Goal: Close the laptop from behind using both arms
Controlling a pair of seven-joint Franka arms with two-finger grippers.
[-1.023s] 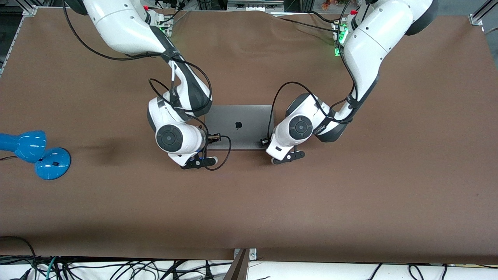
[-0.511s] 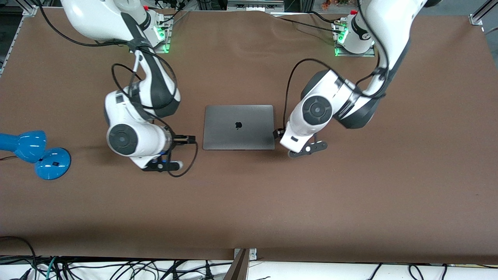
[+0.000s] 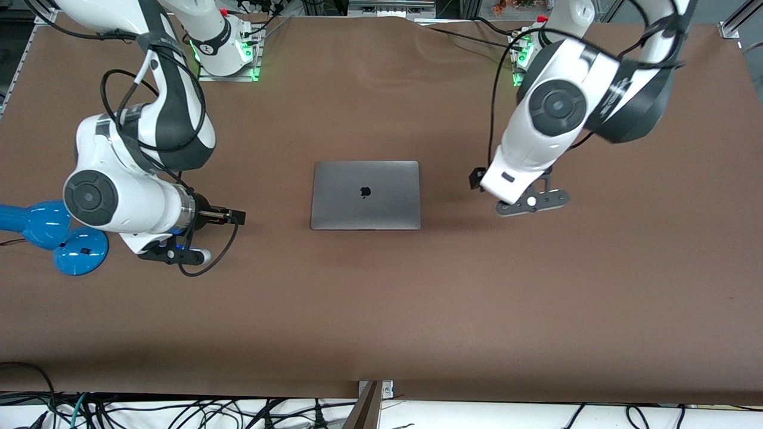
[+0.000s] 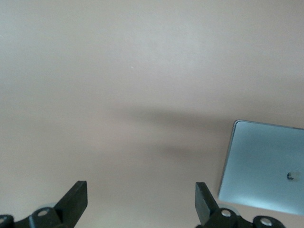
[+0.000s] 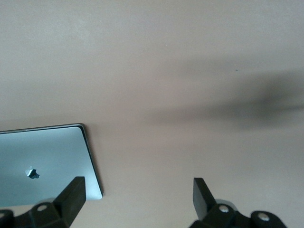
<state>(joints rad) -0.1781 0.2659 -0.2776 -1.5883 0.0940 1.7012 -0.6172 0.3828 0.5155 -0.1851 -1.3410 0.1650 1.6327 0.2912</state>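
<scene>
At the middle of the brown table [image 3: 381,310], I am seeing the laptop [image 3: 365,195] lying flat with its lid fully down, the dark logo facing up. Nothing is touching it. I am keeping the right gripper [image 5: 138,197] up over bare table toward the right arm's end, well apart from the laptop; its wrist view is showing both black fingers [image 5: 73,192] spread wide with only table between them and a corner of the grey lid off to one side. I am holding the left gripper [image 4: 141,199] over bare table toward the left arm's end, also well clear of the laptop, its fingers [image 4: 76,194] likewise wide apart and gripping nothing. In the front view the right gripper [image 3: 229,215] is hanging near a blue lamp [image 3: 53,235] that is sitting at the table's edge.
</scene>
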